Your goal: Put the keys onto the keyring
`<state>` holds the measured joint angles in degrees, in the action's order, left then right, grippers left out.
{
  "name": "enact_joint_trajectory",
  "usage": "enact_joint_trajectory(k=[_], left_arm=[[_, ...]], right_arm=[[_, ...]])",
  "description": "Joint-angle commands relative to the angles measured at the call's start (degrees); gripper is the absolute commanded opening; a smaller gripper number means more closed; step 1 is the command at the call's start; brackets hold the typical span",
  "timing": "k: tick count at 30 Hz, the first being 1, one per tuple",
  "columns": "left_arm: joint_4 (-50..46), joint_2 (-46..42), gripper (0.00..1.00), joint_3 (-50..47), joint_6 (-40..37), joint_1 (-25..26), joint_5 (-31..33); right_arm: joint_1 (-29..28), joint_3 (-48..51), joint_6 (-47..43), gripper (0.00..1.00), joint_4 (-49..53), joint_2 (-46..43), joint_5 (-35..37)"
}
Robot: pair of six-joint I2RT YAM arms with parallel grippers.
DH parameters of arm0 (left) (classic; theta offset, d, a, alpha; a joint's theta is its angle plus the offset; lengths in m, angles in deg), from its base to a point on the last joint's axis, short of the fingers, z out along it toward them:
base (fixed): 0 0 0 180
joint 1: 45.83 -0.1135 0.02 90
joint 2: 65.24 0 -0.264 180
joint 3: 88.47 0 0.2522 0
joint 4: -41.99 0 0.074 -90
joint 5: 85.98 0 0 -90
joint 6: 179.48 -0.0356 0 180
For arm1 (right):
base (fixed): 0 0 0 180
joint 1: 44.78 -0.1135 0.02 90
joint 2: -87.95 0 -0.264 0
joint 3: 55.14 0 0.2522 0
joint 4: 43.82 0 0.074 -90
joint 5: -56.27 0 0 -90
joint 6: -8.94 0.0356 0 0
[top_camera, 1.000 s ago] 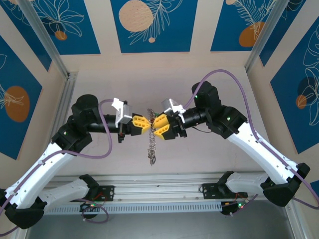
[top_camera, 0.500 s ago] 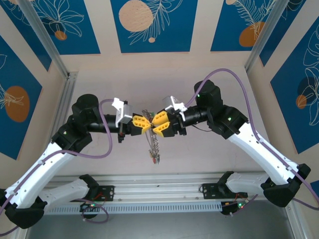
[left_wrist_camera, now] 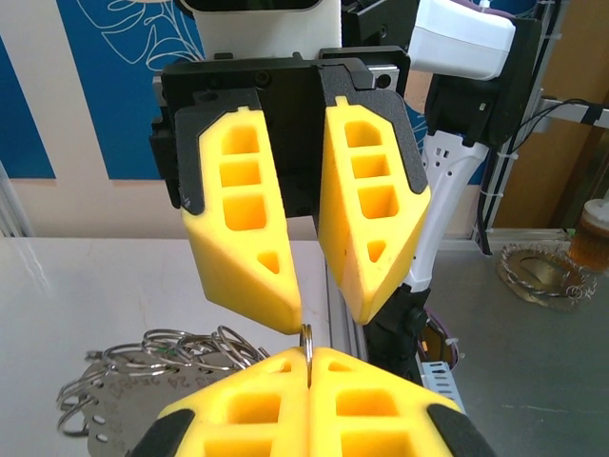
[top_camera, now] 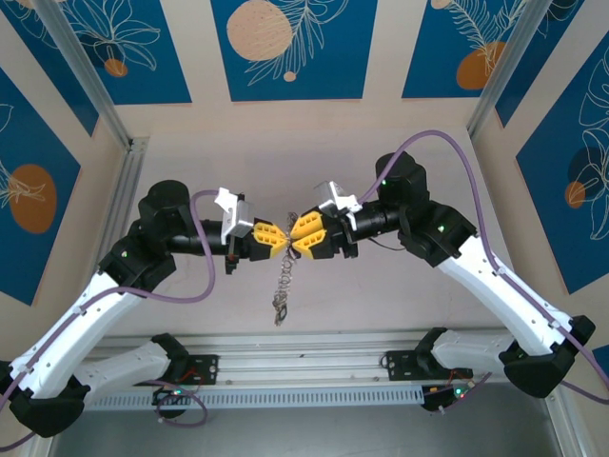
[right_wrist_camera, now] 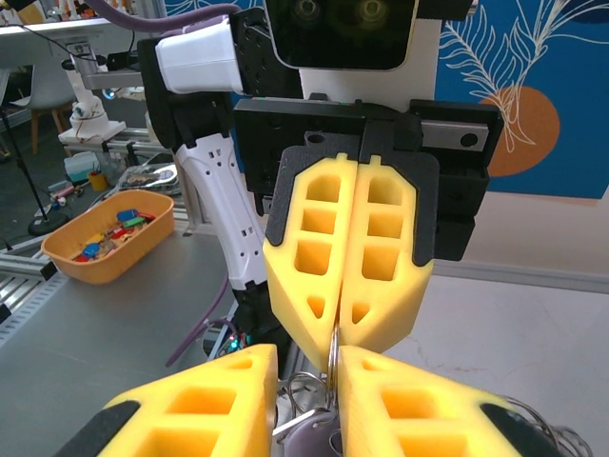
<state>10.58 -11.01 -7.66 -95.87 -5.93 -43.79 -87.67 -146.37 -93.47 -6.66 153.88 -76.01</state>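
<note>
Pinched thin grey metal keyring (left_wrist_camera: pixel 306 335) in tightly closed yellow-fingered left gripper (left_wrist_camera: pixel 309 357). Straddled same ring with slightly spread yellow-fingered right gripper (left_wrist_camera: pixel 328 319), tip to tip. Dangled rest of it mid-air above pale table (top_camera: pixel 381 295).

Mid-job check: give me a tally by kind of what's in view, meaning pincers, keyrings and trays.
Pincers: 2, left pincer and right pincer
Keyrings: 1, the keyring hanging between them
Trays: 1, the orange tray
Total: 4
</note>
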Motion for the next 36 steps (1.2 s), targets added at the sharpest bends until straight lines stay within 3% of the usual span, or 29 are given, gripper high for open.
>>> enact_joint_trajectory(k=[1,13,16,22,27,32,36], left_arm=[[2.42,-0.59,0.0,1.9,-0.11,0.34,-1.23],[2.95,-0.88,0.0,1.57,0.15,0.29,-1.43],[2.92,-0.98,0.0,1.71,0.24,0.26,-1.44],[2.91,-1.27,0.0,1.91,0.35,0.32,-1.39],[-1.93,-1.2,0.0,3.46,-2.16,0.27,2.81],[-10.25,-0.58,0.31,6.62,-6.45,0.31,9.0],[-14.86,0.05,0.4,8.34,-8.95,0.39,12.18]], right_arm=[[0.09,-1.19,-0.32,0.24,0.86,0.69,-0.97],[0.04,-0.93,-0.8,0.24,1.17,1.65,0.81],[0.13,-0.79,-0.87,0.19,1.17,1.66,0.54],[0.1,-0.96,-1.04,0.01,1.34,1.44,1.03],[0.07,-4.35,-2.51,0.0,5.67,1.24,6.79],[-0.93,-9.17,-6.3,0.0,13.54,2.04,15.08],[-3.96,-13.46,-9.39,0.0,19.6,4.26,24.62]])
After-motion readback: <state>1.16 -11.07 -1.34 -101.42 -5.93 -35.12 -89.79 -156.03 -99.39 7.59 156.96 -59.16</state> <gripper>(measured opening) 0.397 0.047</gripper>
